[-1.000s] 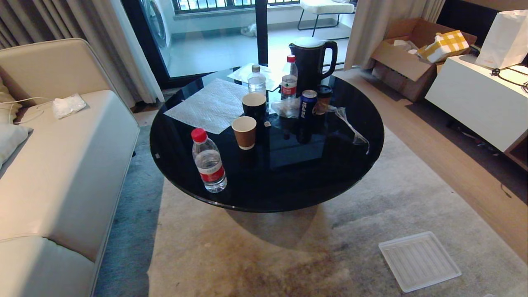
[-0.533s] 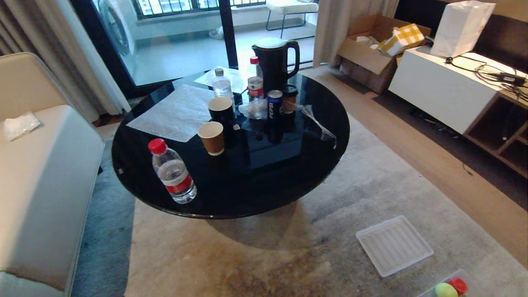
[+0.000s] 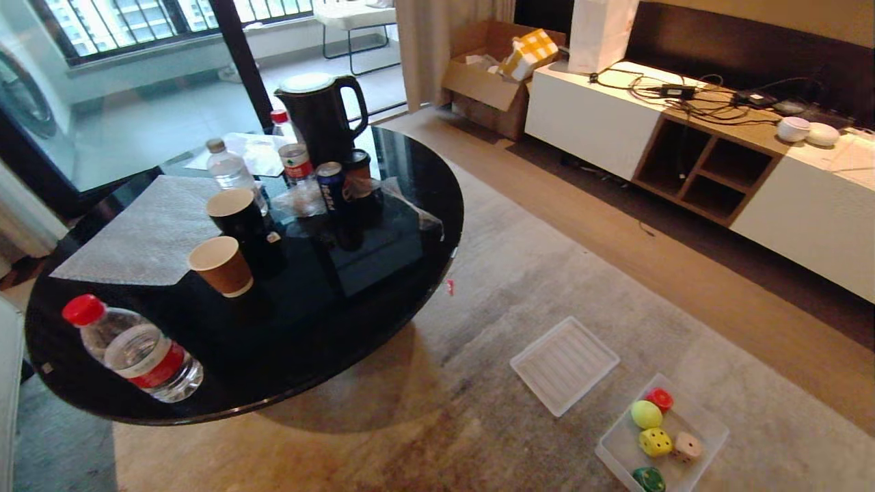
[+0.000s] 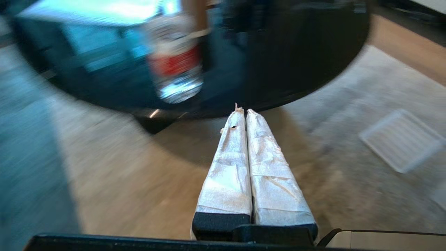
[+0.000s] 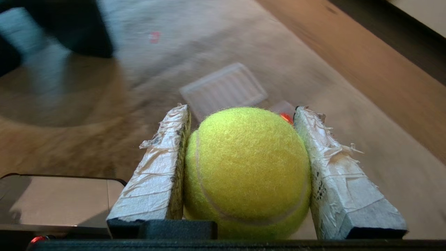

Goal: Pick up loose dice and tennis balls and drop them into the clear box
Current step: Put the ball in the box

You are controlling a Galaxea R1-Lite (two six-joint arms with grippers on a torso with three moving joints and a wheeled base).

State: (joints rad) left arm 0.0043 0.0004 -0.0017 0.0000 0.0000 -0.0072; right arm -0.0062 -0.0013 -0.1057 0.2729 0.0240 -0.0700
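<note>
The right gripper (image 5: 242, 111) has its two tape-wrapped fingers (image 5: 160, 167) parted about a ball's width and pressed against either side of a fuzzy yellow-green tennis ball (image 5: 245, 167), which fills the gap between them.

Ahead of that claw and lower, down on the pale rug, lies the shallow clear plastic box (image 3: 704, 427). It already holds a second yellow-green ball (image 3: 645, 414), a yellow die with dark pips (image 3: 655, 441), a dark green die (image 3: 648, 478), a beige die (image 3: 686, 447) and a small red piece (image 3: 660, 399). The flat ribbed translucent lid (image 3: 564, 364) sits just beside it, between the box and the round black glass table (image 3: 410, 273).

The box lies off to the robot's right, so the loaded right claw looks the nearer one; I'd judge it must travel forward and down over the box's open top.

The left gripper (image 4: 243, 111) hangs idle over the rug, fingers pressed together, empty.
</note>
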